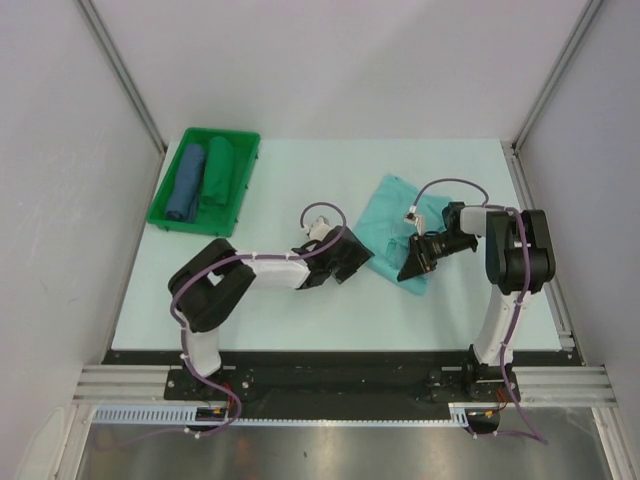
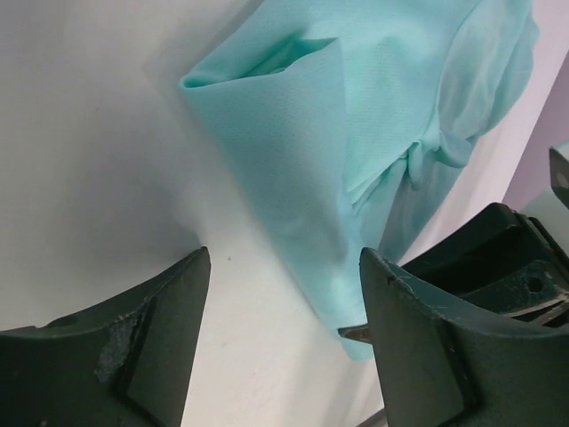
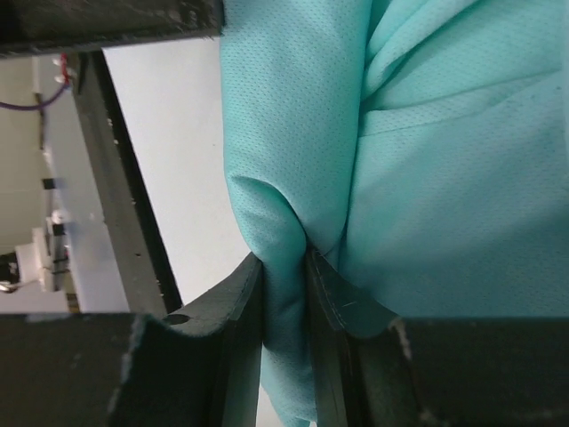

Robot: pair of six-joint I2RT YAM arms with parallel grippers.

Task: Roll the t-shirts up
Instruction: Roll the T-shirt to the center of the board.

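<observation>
We see the mint t-shirt (image 1: 392, 215) lying partly folded on the counter (image 1: 300, 180) between the two arms, and our right hand (image 3: 284, 267) has its fingers pressed together, pinching a fold of the cloth. Our left hand (image 2: 284, 307) is spread wide just beside the shirt's folded edge, gripping nothing. A blue t-shirt (image 1: 187, 182) and a dark green t-shirt (image 1: 216, 172) lie rolled side by side in the green tray (image 1: 188, 227) at far left.

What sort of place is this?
Probably a robotics lab test cell: white panels wall in the table, a left arm and right arm are bolted to a metal rail, and a mint t-shirt lies there for handling.
</observation>
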